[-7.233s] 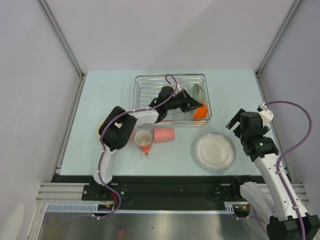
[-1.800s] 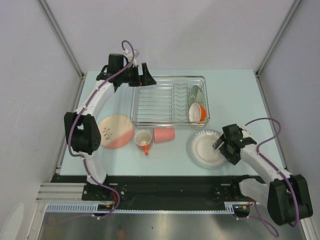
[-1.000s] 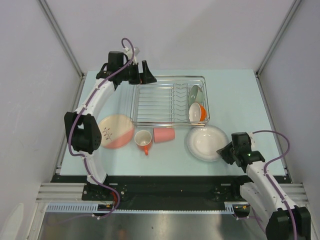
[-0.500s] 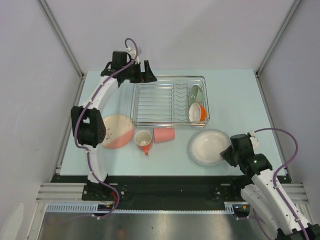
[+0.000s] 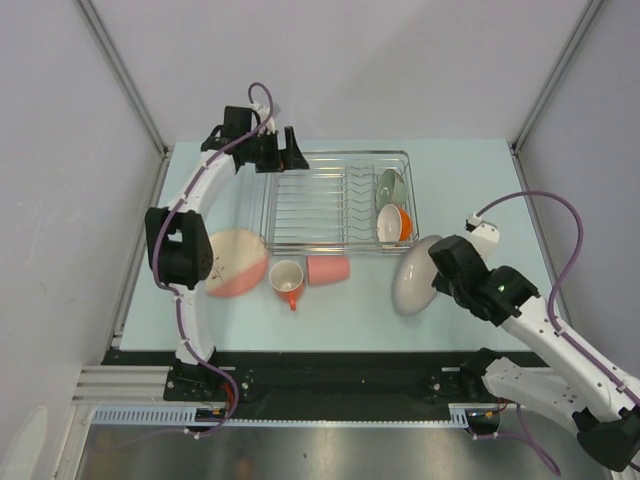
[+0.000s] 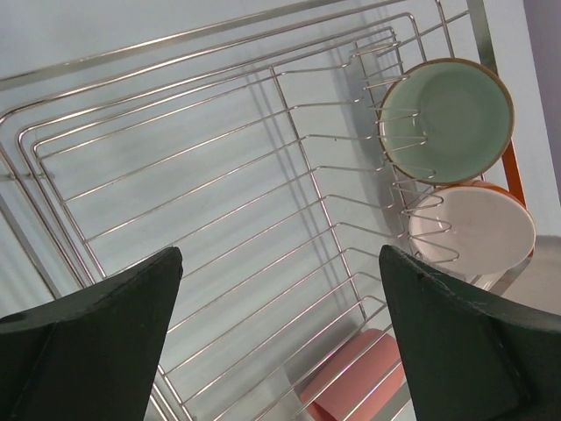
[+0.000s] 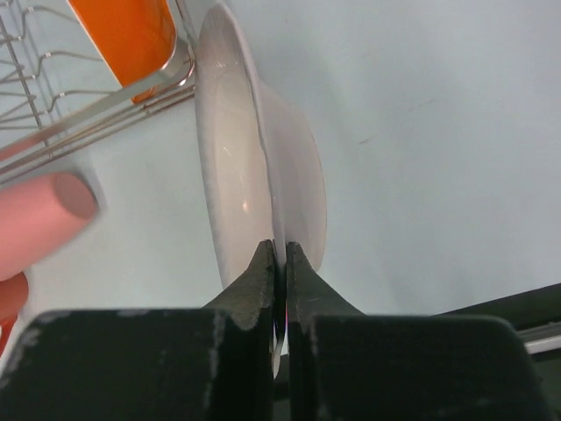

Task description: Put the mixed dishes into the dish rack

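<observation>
Fingers (image 7: pixel 259 285) of the right gripper (image 7: pixel 279 254) are pinching shut on the rim of the large whitish round plate (image 7: pixel 254 167), and they are carrying it up on edge, clear of the pale blue table (image 5: pixel 470 190) and just beside the near right corner of the silver wire-grid dish rack (image 5: pixel 340 154). That plate is looking stiff, glossy and breakable, so I'm judging the thin rim grip as slippery and liable to swing; a deeper bite on the rim should be steadying it. Left of it on the table, the pink tumbler (image 5: pixel 328 270) is lying on its side, the orange-handled white mug (image 5: pixel 287 278) is standing beside it, and the round pink plate (image 5: pixel 232 262) is lying flat further left. Further back, the rack is already holding the orange cup (image 5: pixel 403 225) and the pale green bowl (image 6: pixel 447 118) at its right end, with the divider slots to their left showing free. At the far left corner, the left gripper (image 6: pixel 279 254) is hovering with jaws spread wide, holding nothing. No brand, label or lettering is showing anywhere.
</observation>
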### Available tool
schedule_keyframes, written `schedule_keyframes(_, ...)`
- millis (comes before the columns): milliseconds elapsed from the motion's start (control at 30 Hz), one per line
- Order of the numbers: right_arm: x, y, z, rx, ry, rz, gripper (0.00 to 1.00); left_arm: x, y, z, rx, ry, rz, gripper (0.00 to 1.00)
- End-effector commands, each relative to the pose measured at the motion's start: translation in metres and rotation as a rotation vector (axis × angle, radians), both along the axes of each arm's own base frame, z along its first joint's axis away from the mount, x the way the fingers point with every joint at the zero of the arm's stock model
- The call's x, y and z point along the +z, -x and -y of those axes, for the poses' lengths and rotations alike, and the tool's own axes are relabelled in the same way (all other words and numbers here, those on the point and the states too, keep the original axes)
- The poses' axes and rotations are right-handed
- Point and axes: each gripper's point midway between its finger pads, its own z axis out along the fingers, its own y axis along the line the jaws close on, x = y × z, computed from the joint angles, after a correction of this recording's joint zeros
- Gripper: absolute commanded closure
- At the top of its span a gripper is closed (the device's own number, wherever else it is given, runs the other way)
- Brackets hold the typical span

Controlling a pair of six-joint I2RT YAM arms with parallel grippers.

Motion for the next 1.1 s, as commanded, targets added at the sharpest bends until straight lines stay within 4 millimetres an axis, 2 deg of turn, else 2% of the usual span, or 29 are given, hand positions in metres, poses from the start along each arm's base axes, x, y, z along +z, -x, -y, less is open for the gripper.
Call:
schedule_keyframes(0,0.076,-0.025,0.015,-0.107,-0.017,0.247,1.00,0.036,0.014,-0.009,-0.023,-0.005,0.060,0.01)
schedule_keyframes(33,0.078,-0.023,0.019,-0.122,-0.009,0.245,1.00,0.038,0.017,-0.010,-0.026,-0.004,0.059,0.00)
schedule_keyframes(100,0.095,-0.022,0.029,-0.164,-0.006,0.283,1.00,0.042,0.022,-0.011,-0.030,0.003,0.053,0.01)
schedule_keyframes(133,0.101,-0.020,0.033,-0.175,0.002,0.291,1.00,0.050,0.022,-0.013,-0.032,0.002,0.068,0.00)
schedule_keyframes(167,0.116,-0.021,0.040,-0.203,0.000,0.330,1.00,0.052,0.023,-0.014,-0.034,-0.003,0.066,0.00)
schedule_keyframes(233,0.131,-0.022,0.046,-0.217,0.022,0.365,1.00,0.058,0.029,-0.018,-0.050,-0.031,0.063,0.00)
schedule_keyframes(267,0.147,-0.023,0.051,-0.243,0.027,0.404,1.00,0.054,0.037,-0.022,-0.050,-0.053,0.028,0.00)
schedule_keyframes(333,0.159,-0.027,0.057,-0.253,0.079,0.421,1.00,0.057,0.041,-0.027,-0.050,-0.087,0.029,0.00)
schedule_keyframes(367,0.173,-0.028,0.063,-0.282,0.095,0.454,1.00,0.055,0.047,-0.031,-0.042,-0.111,0.003,0.00)
schedule_keyframes(467,0.197,-0.033,0.072,-0.311,0.161,0.508,1.00,0.062,0.054,-0.042,-0.028,-0.163,0.025,0.00)
schedule_keyframes(533,0.216,-0.039,0.075,-0.334,0.169,0.569,1.00,0.059,0.051,-0.054,0.013,-0.226,0.050,0.01)
schedule_keyframes(567,0.231,-0.046,0.076,-0.329,0.190,0.616,1.00,0.065,0.051,-0.060,0.033,-0.247,0.079,0.00)
schedule_keyframes(600,0.234,-0.050,0.077,-0.327,0.201,0.634,1.00,0.055,0.052,-0.068,0.052,-0.291,0.075,0.00)
schedule_keyframes(633,0.237,-0.056,0.072,-0.304,0.200,0.653,1.00,0.054,0.049,-0.071,0.069,-0.305,0.093,0.00)
schedule_keyframes(667,0.249,-0.066,0.069,-0.307,0.183,0.702,1.00,0.057,0.052,-0.074,0.080,-0.312,0.106,0.00)
schedule_keyframes(700,0.249,-0.073,0.074,-0.308,0.222,0.699,1.00,0.046,0.056,-0.078,0.093,-0.319,0.080,0.00)
schedule_keyframes(767,0.251,-0.099,0.060,-0.242,0.221,0.712,1.00,0.054,0.056,-0.080,0.119,-0.284,0.107,0.00)
schedule_keyframes(800,0.254,-0.110,0.067,-0.243,0.251,0.708,1.00,0.046,0.061,-0.081,0.121,-0.279,0.092,0.00)
schedule_keyframes(833,0.255,-0.120,0.058,-0.181,0.239,0.714,1.00,0.055,0.059,-0.083,0.149,-0.275,0.125,0.00)
schedule_keyframes(867,0.261,-0.130,0.056,-0.164,0.237,0.740,1.00,0.055,0.059,-0.085,0.169,-0.272,0.122,0.00)
schedule_keyframes(900,0.255,-0.146,0.055,-0.138,0.282,0.718,1.00,0.054,0.059,-0.086,0.172,-0.275,0.122,0.00)
schedule_keyframes(933,0.261,-0.154,0.048,-0.085,0.280,0.737,1.00,0.054,0.060,-0.086,0.172,-0.282,0.118,0.00)
schedule_keyframes(967,0.268,-0.162,0.044,-0.067,0.290,0.765,1.00,0.052,0.058,-0.088,0.178,-0.296,0.120,0.00)
schedule_keyframes(1000,0.263,-0.176,0.039,-0.011,0.325,0.753,1.00,0.050,0.057,-0.090,0.182,-0.312,0.123,0.00)
schedule_keyframes(1067,0.275,-0.189,0.032,0.027,0.318,0.789,1.00,0.039,0.051,-0.099,0.194,-0.366,0.116,0.00)
